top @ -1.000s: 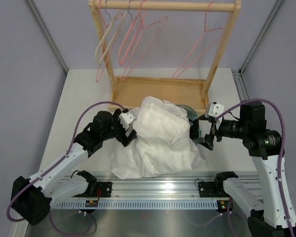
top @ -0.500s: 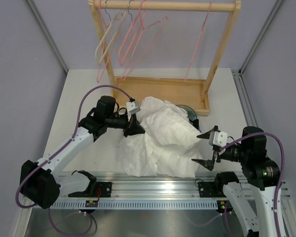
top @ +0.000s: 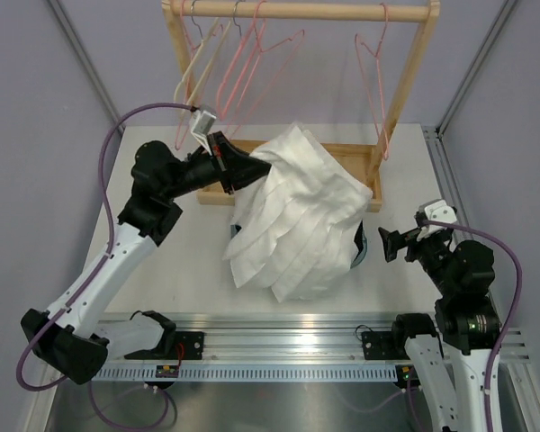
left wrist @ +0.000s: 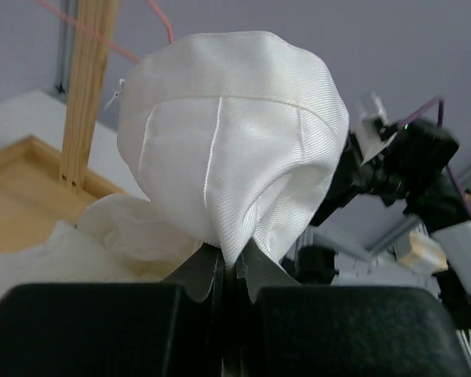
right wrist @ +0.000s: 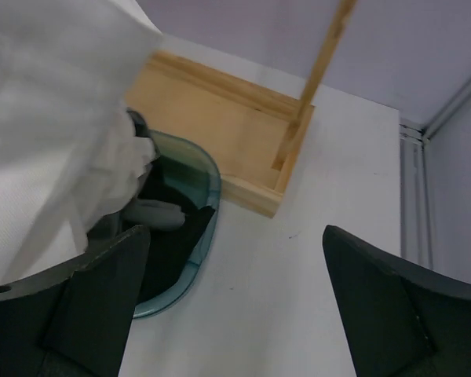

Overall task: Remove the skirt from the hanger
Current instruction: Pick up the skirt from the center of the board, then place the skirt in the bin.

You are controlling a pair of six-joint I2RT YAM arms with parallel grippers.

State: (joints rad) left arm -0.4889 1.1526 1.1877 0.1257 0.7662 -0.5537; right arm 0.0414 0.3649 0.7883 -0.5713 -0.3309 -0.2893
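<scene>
The skirt [top: 297,216] looks pale, almost white, with broad pleats, and hangs in the air in front of the wooden rack. My left gripper [top: 243,166] is shut on a bunched corner of it at its upper left; the left wrist view shows the skirt [left wrist: 235,141] ballooning above the pinched gripper [left wrist: 231,271]. No hanger shows inside the fabric. Pink hangers [top: 373,81] hang from the rack's rail. My right gripper [top: 389,243] stands open and holds nothing, to the right of the skirt [right wrist: 55,118], with the gripper [right wrist: 235,236] over bare table.
A teal tub [top: 362,241] sits half under the hanging fabric; the tub [right wrist: 196,228] holds dark and grey items. The wooden rack [top: 297,166] with its tray base [right wrist: 220,118] stands behind. An upright post [right wrist: 314,86] rises at the tray's right corner.
My left gripper closed on the skirt and lifted it up and back toward the rack. The right arm drew away to the right, still open. The right-hand pink hanger swung.
</scene>
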